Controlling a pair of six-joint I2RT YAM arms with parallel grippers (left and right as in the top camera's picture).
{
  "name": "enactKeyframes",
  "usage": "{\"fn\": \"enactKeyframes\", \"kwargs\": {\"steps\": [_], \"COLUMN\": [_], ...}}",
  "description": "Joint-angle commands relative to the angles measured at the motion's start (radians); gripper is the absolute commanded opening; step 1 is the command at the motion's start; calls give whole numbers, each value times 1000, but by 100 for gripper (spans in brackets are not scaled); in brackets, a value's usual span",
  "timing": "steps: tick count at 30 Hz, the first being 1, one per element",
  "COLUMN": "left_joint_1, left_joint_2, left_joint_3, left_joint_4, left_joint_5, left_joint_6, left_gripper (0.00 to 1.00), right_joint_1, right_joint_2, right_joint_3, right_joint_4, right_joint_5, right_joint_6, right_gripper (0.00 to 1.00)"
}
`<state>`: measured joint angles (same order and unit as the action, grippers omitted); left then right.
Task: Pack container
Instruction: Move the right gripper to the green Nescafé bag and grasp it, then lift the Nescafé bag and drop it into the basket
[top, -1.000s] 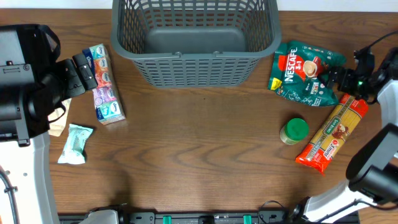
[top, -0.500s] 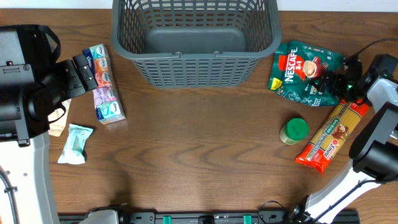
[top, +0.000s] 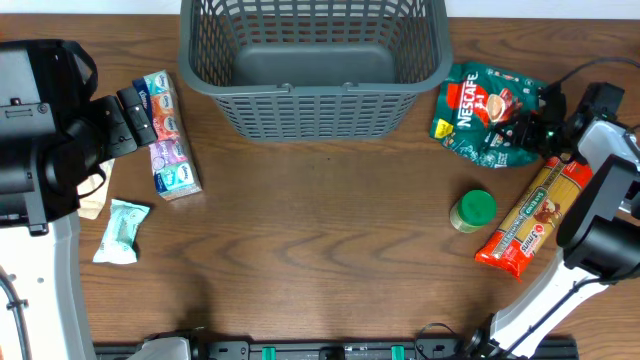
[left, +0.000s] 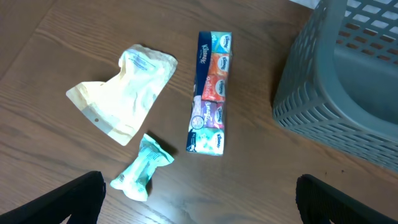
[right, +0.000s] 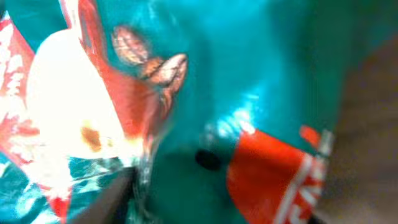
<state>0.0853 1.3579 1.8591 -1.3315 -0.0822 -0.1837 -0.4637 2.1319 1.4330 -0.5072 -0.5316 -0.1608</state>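
Along the top centre of the overhead view sits the large dark grey plastic basket (top: 315, 105), slotted walls and solid floor, with nothing inside it. Right of it, at the upper right, the right gripper (top: 520, 130) sits on the right-hand part of a green Nescafé coffee bag (top: 475, 110); the basket lies well to this gripper's left, with the bag between them. That wrist's own view is filled by the blurred green and red bag (right: 261, 81), so I cannot tell whether its fingers are apart or clamped.

At the left edge, the left gripper (top: 140, 115) hangs over the brown wooden table (top: 320, 250) just beside a long multicoloured pack of Kleenex tissues (top: 168, 140), fingers spread wide with nothing between them. In its wrist view the basket (left: 323, 93) fills the upper right, the tissue pack (left: 210, 93) the centre, a cream flat pouch (left: 124, 90) the upper left, and a small mint-green packet (left: 144, 168) lies below the pouch.

Below the coffee bag stand a green-lidded jar (top: 474, 210) and a red and yellow spaghetti packet (top: 530, 220).
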Motion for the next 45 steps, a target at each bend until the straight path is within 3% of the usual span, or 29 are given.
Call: {"fn": "enactKeyframes", "kwargs": {"steps": [1,6,11,17,31,38,45], "left_joint_1": [6,6,6,6,6,6,6], "left_joint_2": [0,0,0,0,0,0,0], "left_joint_3": [-4,-4,-4,-4,-4,-4,-4], "left_joint_4": [-3,-3,-3,-8,-31,-41,-55], "left_joint_5": [0,0,0,0,0,0,0], "left_joint_6": [-9,-9,-9,-9,-9,-9,-9], "left_gripper": [99,99,99,99,99,99,98], "right_joint_1": [47,76,92,97,119,257,470], "right_joint_2": [60,51,-17,-200,-677,-804,-803], "right_joint_3": [-19,-19,-11,40,124,124,124], "right_joint_4": [-9,-29,-79,-148,6,153,284], "right_joint_5": [78,41,39,166,235,146,126], "right_joint_6": [0,8,11,72,137,-26,-267], "right_gripper": [13,1,1,1,1,1,1]}}
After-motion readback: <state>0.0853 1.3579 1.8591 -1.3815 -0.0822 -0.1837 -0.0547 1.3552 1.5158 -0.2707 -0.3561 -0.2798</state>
